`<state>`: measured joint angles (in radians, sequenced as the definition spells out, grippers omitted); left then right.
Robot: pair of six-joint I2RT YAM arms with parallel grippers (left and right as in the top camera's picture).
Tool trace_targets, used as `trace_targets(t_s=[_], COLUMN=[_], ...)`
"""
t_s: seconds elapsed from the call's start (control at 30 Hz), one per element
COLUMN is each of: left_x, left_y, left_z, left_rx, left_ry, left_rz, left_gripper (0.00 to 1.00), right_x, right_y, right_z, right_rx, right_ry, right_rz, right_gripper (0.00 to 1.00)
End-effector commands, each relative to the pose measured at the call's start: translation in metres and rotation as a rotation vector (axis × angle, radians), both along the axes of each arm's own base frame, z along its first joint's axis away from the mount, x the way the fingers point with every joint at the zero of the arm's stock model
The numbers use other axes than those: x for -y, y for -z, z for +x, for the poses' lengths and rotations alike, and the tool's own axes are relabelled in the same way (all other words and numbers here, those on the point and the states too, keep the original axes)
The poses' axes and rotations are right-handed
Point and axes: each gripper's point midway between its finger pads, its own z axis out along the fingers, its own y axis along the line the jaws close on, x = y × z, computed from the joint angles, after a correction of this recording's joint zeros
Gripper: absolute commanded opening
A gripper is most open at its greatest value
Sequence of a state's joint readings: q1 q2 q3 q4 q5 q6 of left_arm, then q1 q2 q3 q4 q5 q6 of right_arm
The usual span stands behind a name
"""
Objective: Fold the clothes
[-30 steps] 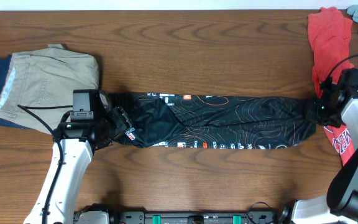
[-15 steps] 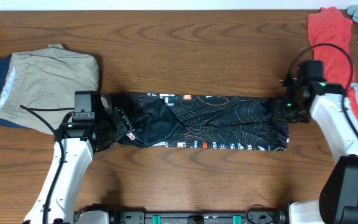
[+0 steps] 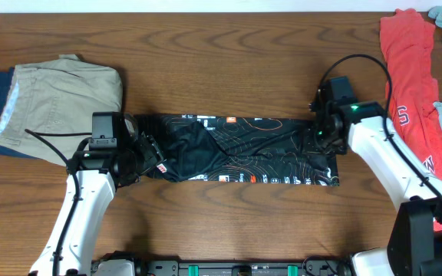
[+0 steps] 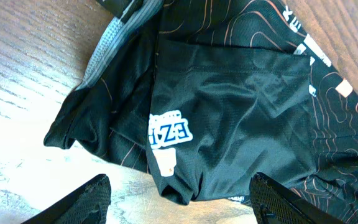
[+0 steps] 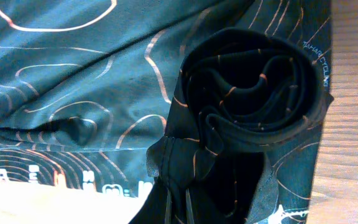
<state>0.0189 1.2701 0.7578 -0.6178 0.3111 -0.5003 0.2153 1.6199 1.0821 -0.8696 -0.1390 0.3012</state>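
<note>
While khaki trousers (image 3: 60,96) lie folded at the left of the table (image 3: 229,46), the left gripper (image 3: 150,156) hangs, jaws apart, over the left end of the jersey (image 3: 236,149), stretched mid-table. The right gripper (image 3: 319,132) pinches its bunched right end, near a red shirt (image 3: 409,84).

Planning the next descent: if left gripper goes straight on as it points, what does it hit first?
Probably the black jersey, at its left end near the white logo patch, straight ahead of the open left gripper. The gap above it is unclear.
</note>
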Motion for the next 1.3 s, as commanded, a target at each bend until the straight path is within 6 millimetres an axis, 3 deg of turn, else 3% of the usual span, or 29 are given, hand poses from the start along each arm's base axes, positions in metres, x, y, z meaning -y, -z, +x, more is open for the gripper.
trace_targets(t_s=[0.0,0.5,1.03,1.13,1.23,1.27], left_x=[-0.002,-0.002,-0.002,-0.002,-0.002,-0.002], left_y=[0.009,0.009,0.009,0.009,0.009,0.009], left_z=[-0.007,-0.008,-0.008,-0.008,-0.008,-0.008], left_rx=[-0.032,-0.035,-0.032,-0.032,-0.032,-0.032], left_ry=[0.005,0.016,0.029,0.029,0.029,0.029], left_rz=[0.011,0.015,0.020,0.020,0.020,0.020], left_gripper=[0.73,0.73,0.73,0.73,0.73,0.73], right_x=[-0.014,-0.045,-0.063,-0.072,-0.086,-0.089], right_y=[-0.006,-0.008,-0.013,-0.016,-0.021,-0.022], right_z=[0.001,-0.006,0.005,0.006,0.004,0.004], right_rx=[0.017,0.015,0.075,0.077,0.087,0.094], right_ry=[0.007,-0.033,-0.047,-0.064,-0.147,-0.175], right_rz=[0.021,0.058,0.107,0.155,0.228,0.238], right_gripper=[0.04,0.05,0.06,0.17,0.51,0.56])
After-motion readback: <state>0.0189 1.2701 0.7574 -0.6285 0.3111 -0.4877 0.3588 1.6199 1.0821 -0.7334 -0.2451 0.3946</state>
